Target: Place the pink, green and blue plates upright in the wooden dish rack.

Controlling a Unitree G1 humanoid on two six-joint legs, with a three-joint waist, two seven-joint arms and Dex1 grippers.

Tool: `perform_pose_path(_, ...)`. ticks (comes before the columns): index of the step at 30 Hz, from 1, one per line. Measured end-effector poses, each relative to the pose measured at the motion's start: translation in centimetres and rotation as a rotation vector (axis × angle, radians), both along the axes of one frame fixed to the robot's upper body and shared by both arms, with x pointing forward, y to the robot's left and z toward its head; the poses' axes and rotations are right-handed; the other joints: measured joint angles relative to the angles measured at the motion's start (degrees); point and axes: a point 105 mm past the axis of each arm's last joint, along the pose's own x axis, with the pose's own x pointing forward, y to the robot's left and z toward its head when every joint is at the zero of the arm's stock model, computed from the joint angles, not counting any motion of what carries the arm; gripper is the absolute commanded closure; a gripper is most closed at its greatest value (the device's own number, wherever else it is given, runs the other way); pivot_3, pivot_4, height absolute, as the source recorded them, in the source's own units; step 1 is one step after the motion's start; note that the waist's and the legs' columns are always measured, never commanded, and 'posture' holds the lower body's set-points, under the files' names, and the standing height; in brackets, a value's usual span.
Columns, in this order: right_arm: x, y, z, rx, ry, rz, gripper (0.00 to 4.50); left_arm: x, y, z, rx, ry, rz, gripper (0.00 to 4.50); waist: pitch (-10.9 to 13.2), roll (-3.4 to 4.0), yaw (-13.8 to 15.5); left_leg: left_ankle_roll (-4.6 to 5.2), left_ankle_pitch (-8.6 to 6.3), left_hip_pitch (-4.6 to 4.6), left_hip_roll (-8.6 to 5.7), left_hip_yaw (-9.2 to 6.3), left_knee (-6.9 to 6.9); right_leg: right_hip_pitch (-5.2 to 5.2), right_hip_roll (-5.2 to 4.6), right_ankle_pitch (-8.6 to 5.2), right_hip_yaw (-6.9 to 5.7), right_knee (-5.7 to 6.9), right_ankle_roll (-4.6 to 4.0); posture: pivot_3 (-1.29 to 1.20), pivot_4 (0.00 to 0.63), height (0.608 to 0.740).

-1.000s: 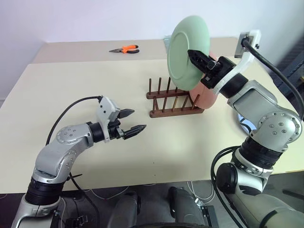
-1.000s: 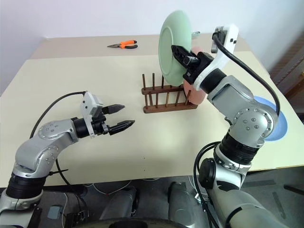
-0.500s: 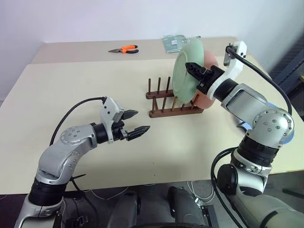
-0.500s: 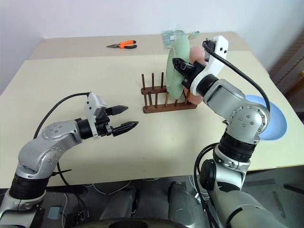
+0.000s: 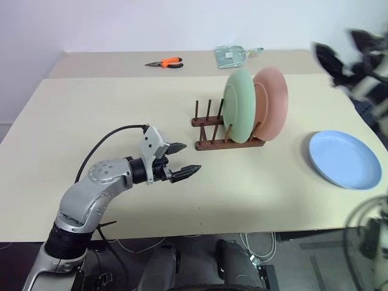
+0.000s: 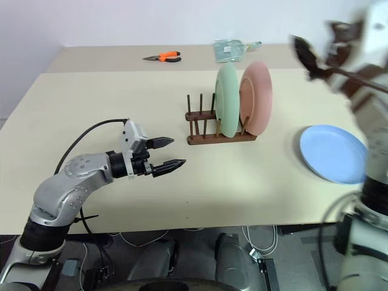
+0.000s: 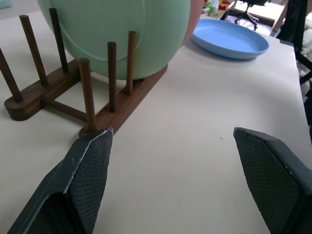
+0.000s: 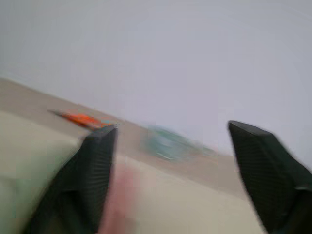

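The green plate (image 5: 238, 106) stands upright between the pegs of the wooden dish rack (image 5: 209, 126). The pink plate (image 5: 273, 102) stands upright just behind it, toward the rack's right end. The blue plate (image 5: 344, 159) lies flat on the table to the right of the rack. My right gripper (image 5: 347, 50) is raised at the far right, blurred, open and empty, well clear of the plates. Low over the table, left of the rack, my left gripper (image 5: 191, 157) hovers open and empty, pointing at the rack (image 7: 117, 105) and green plate (image 7: 117, 29).
Orange-handled pliers (image 5: 165, 62) and a clear packet (image 5: 233, 56) lie on the far table section. Several free pegs stand at the rack's left end. The beige table (image 5: 91, 109) stretches bare to the left and in front of the rack.
My right gripper let go of the green plate, which now stands in the rack, then opened and swung up and away to the right. The left gripper stayed about where it was.
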Motion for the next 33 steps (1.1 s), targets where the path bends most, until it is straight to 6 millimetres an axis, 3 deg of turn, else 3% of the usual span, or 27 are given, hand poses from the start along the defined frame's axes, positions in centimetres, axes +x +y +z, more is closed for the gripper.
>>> perform_pose_path(2, -0.7, -1.5, -4.7, -0.029, 0.173, -0.021, 0.09, -0.1, -0.3, 0.0, -0.001, 0.001, -0.019, 0.41, -0.01, 0.05, -0.17, 0.03, -0.02, 0.05, 0.03, 0.07, -0.03, -0.02, 0.00, 0.00, 0.02, 0.05, 0.00, 0.00, 0.150, 0.740)
perform_pose_path(5, -2.2, -1.7, -11.2, -0.012, 0.400, 0.010, 0.09, -0.4, -1.3, -0.1, -0.004, 0.006, -0.068, 0.41, 0.01, 0.24, -0.52, 0.03, -0.03, 0.12, 0.07, 0.19, -0.01, -0.02, 0.01, -0.08, 0.11, 0.11, 0.14, 0.00, 0.150, 0.740)
perform_pose_path(7, -2.9, -1.4, -13.9, 0.012, 0.490, 0.020, 0.09, -0.7, -1.9, -0.1, -0.009, 0.009, -0.095, 0.41, 0.02, 0.40, -0.68, 0.03, -0.02, 0.12, 0.06, 0.25, 0.07, -0.02, 0.01, -0.06, 0.18, 0.11, 0.11, 0.00, 0.150, 0.740)
perform_pose_path(12, -3.4, -0.8, -16.9, -0.042, 0.602, 0.006, 0.09, -0.9, -2.7, 0.3, -0.023, -0.001, -0.123, 0.41, 0.02, 0.42, -0.62, 0.03, -0.03, 0.11, 0.06, 0.25, 0.11, 0.00, 0.01, -0.06, 0.15, 0.08, 0.10, 0.00, 0.150, 0.740)
perform_pose_path(15, -3.3, -1.7, -19.4, -0.067, 0.681, -0.063, 0.92, -0.8, -2.8, 0.3, -0.023, -0.003, -0.124, 0.41, 0.03, 0.41, -0.29, 0.04, -0.03, 0.07, 0.04, 0.25, 0.10, -0.01, -0.01, -0.06, 0.16, 0.04, 0.11, 0.00, 0.150, 0.740)
perform_pose_path(16, -3.4, -2.1, -20.1, -0.070, 0.698, -0.081, 1.42, -0.8, -2.8, 0.3, -0.022, -0.003, -0.123, 0.41, 0.03, 0.42, -0.20, 0.04, -0.03, 0.07, 0.03, 0.25, 0.10, -0.02, -0.01, -0.06, 0.17, 0.04, 0.11, 0.00, 0.150, 0.740)
perform_pose_path(22, -2.6, -2.5, -20.3, -0.184, 0.679, -0.110, 4.46, -0.8, -2.7, 0.3, -0.018, -0.005, -0.121, 0.41, 0.03, 0.37, -0.03, 0.03, -0.03, 0.10, 0.02, 0.20, 0.13, 0.06, -0.01, -0.07, 0.14, 0.04, 0.13, 0.00, 0.150, 0.740)
perform_pose_path(29, -0.8, -2.1, -17.1, -0.266, 0.539, -0.107, 4.49, -0.7, -2.3, 0.2, -0.006, -0.005, -0.107, 0.41, 0.08, 0.42, -0.49, 0.03, -0.02, 0.11, 0.03, 0.22, 0.11, 0.00, 0.00, -0.06, 0.16, 0.09, 0.13, 0.00, 0.150, 0.740)
perform_pose_path(30, -0.1, -1.6, -15.4, -0.287, 0.477, -0.095, 4.49, -0.7, -2.1, 0.1, 0.002, -0.004, -0.100, 0.41, 0.15, 0.57, -0.69, 0.03, -0.02, 0.10, 0.03, 0.27, 0.11, -0.02, -0.01, -0.06, 0.19, 0.08, 0.13, 0.00, 0.150, 0.740)
perform_pose_path(33, 2.3, 1.4, -6.1, -0.309, 0.162, -0.028, 4.49, -0.5, -1.4, 0.1, 0.016, -0.009, -0.084, 0.41, 0.26, 0.78, -1.66, 0.03, -0.02, 0.13, 0.06, 0.30, 0.08, -0.04, 0.02, -0.05, 0.21, 0.12, 0.14, 0.00, 0.150, 0.740)
